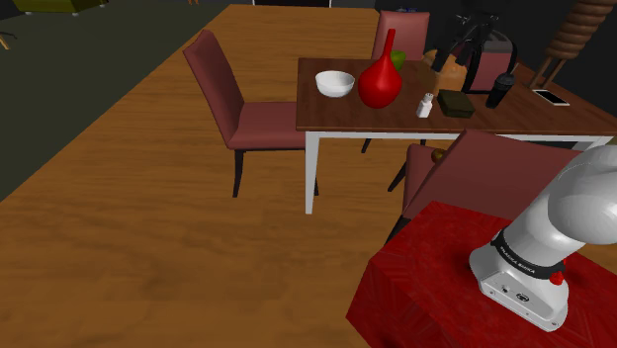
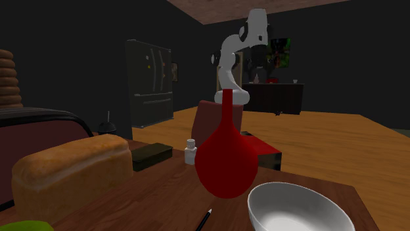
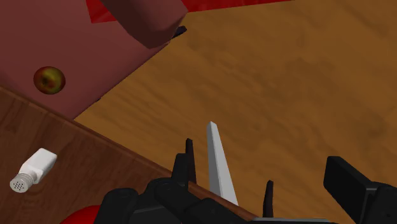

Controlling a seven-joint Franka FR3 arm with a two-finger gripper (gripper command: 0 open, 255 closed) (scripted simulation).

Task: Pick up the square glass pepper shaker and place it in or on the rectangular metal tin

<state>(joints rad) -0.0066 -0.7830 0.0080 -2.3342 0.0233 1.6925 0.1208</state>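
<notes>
The all-black two-finger gripper point(image 3: 229, 167) hangs above the near edge of the brown wooden table point(image 1: 494, 124), fingers apart and holding nothing. The small white square pepper shaker point(image 3: 33, 169) stands upright by that edge, just beside the dark rectangular tin point(image 1: 456, 103). A tall red vase point(image 1: 380, 79) stands near; a careless descent could knock it over, or tip the shaker off the edge.
</notes>
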